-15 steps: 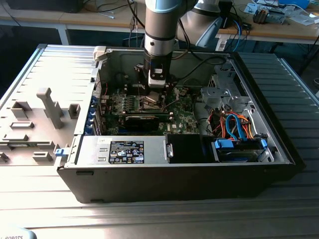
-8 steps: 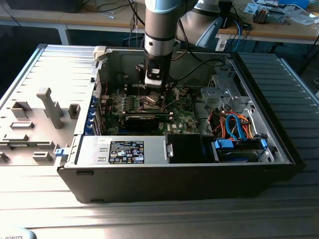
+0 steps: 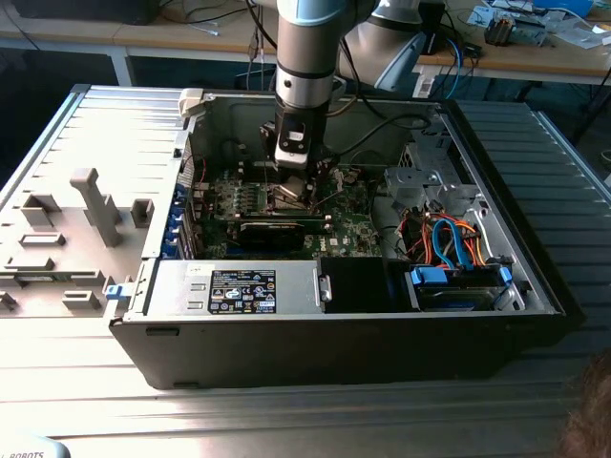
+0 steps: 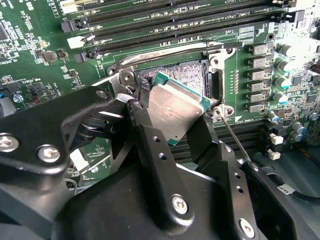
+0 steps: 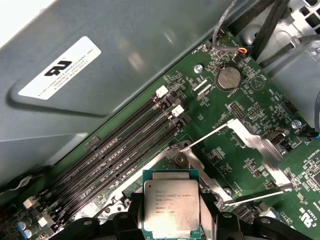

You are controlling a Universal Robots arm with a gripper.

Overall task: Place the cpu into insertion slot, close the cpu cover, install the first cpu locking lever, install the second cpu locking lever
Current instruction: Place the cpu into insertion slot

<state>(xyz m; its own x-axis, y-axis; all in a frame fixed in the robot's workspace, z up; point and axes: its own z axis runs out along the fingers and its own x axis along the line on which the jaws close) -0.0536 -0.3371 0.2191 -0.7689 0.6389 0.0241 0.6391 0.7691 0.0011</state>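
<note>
My gripper (image 4: 170,120) is shut on the cpu (image 4: 175,106), a flat square chip with a dull silver top and a green rim, held by two opposite edges between black fingers (image 4: 150,145). The chip hangs tilted just over the insertion slot (image 4: 192,74), whose pin field shows beyond it. In the first wrist view the cpu (image 5: 171,207) sits in the gripper (image 5: 172,222) above the silver socket frame (image 5: 197,165). The cpu cover (image 5: 252,142) looks swung open to the side. Thin wire locking levers (image 5: 207,136) stand raised. In the exterior view the gripper (image 3: 291,188) reaches down inside the computer case.
Long black memory slots (image 4: 165,20) run beside the socket, and capacitors (image 4: 282,65) stand on its other side. A black card (image 3: 277,232) lies in front of the gripper. The case wall (image 3: 382,105), a power supply (image 3: 239,286) and bundled cables (image 3: 449,239) hem the board in.
</note>
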